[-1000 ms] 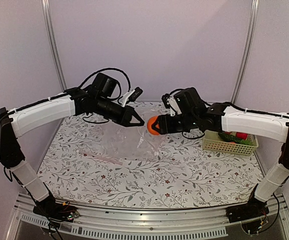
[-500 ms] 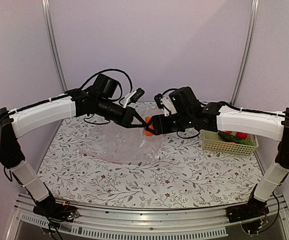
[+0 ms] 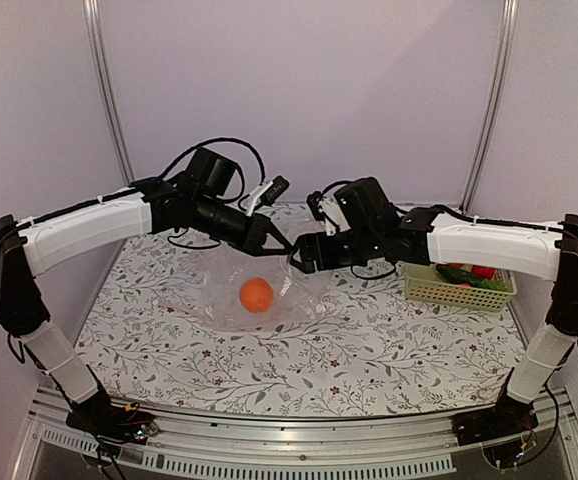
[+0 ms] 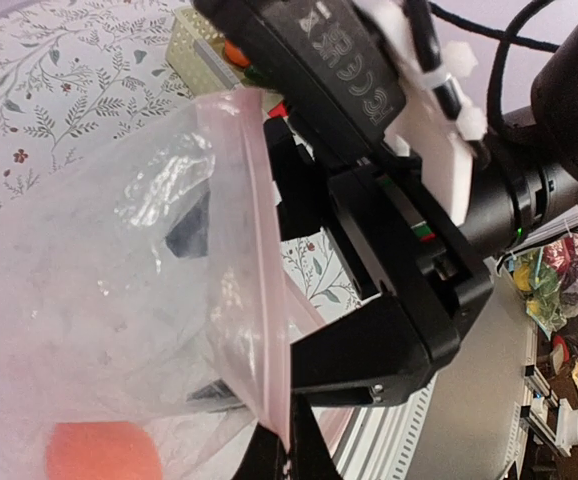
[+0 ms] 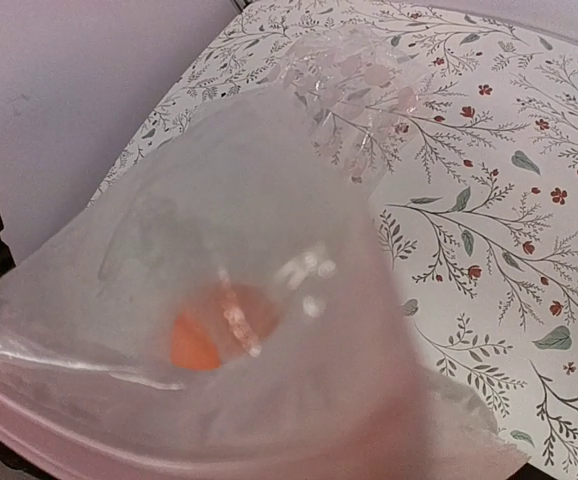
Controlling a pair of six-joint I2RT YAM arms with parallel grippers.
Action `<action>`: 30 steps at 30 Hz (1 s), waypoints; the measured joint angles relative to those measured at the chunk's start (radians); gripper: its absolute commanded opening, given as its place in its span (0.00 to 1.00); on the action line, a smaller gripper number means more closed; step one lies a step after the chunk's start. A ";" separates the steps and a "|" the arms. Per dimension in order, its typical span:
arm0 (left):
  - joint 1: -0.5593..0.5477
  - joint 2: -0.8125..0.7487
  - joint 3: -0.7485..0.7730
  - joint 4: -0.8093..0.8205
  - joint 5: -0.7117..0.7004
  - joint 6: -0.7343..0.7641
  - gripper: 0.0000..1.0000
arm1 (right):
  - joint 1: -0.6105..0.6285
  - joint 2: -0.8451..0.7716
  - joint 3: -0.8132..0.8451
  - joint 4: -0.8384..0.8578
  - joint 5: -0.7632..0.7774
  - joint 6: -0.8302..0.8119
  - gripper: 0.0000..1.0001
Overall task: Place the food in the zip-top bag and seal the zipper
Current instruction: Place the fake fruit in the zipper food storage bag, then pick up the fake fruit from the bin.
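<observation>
Left gripper (image 3: 281,243) pinches the zipper (image 4: 261,260), holding the zip-top bag (image 3: 209,290) open; right gripper (image 3: 301,260), jaws seemingly apart, hovers over the bagged orange (image 3: 256,294).

The left arm (image 3: 89,225) and right arm (image 3: 489,245) meet over the zip-top bag (image 3: 294,297), crowding its raised mouth. The near tabletop (image 3: 299,375) lies open, and the basket (image 3: 449,292) blocks the right edge.
</observation>
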 measured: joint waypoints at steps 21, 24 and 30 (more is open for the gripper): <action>0.000 0.000 0.000 -0.001 -0.018 0.000 0.00 | 0.000 -0.006 0.000 0.005 0.000 -0.005 0.83; 0.000 0.000 0.000 -0.005 -0.043 0.000 0.00 | -0.002 -0.016 -0.001 0.002 0.001 -0.010 0.84; 0.004 0.000 0.000 -0.035 -0.128 0.000 0.00 | -0.001 -0.089 -0.026 0.000 -0.003 -0.016 0.85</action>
